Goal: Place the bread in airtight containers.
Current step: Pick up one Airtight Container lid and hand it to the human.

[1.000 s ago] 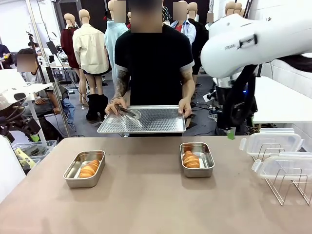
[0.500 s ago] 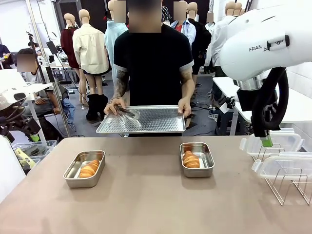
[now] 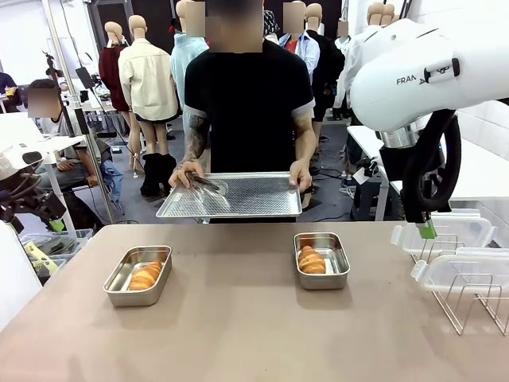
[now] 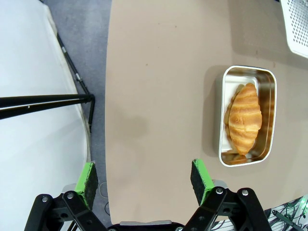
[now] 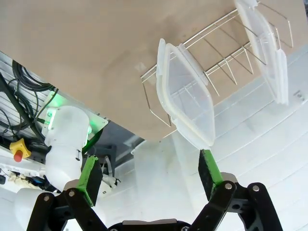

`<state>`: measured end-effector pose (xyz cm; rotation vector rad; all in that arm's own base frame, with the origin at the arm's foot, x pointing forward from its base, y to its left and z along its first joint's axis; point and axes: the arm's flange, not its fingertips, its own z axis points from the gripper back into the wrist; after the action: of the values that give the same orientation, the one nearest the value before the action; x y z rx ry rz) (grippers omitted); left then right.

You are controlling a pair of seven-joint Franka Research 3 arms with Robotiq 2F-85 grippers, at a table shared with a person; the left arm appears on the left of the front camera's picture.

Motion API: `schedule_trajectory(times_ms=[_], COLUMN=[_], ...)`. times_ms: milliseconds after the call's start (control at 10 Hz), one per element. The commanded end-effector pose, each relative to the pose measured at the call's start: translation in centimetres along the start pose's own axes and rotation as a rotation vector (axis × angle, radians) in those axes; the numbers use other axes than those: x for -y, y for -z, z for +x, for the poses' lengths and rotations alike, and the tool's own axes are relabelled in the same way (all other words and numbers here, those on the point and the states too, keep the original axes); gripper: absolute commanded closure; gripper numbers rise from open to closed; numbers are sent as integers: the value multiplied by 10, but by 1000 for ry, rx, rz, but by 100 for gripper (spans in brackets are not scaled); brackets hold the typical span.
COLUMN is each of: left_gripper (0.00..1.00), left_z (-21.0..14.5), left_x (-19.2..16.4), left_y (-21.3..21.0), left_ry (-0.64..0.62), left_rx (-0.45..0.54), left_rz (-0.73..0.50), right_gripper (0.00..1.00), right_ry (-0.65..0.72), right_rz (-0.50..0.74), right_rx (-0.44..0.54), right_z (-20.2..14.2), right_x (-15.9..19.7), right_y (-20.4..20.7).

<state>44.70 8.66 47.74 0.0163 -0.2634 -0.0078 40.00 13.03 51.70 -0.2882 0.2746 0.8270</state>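
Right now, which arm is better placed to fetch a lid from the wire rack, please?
Right, I'd judge: the open right gripper hangs beside the lids in the wire rack, while the left gripper hovers at the opposite table edge.

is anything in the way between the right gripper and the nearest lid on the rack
Nothing visible does. In the right wrist view the open right gripper faces the nearest clear lid with only air between them. The lid stands on edge among the wires of the wire rack.
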Motion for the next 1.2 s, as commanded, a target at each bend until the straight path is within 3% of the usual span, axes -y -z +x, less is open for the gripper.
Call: schedule_trajectory(times_ms=[0, 1100], left_gripper=[0, 0], left_z=[-2, -2], left_x=[-1, -1], left_y=[-1, -1], left_ry=[14, 14], left_rx=[-3, -3], left_rz=[-5, -5], right_gripper=[0, 0], right_ry=[13, 13], right_rz=[18, 18], right_rx=[-4, -4], right_z=[2, 2], right_x=[-2, -2], right_y=[-4, -4])
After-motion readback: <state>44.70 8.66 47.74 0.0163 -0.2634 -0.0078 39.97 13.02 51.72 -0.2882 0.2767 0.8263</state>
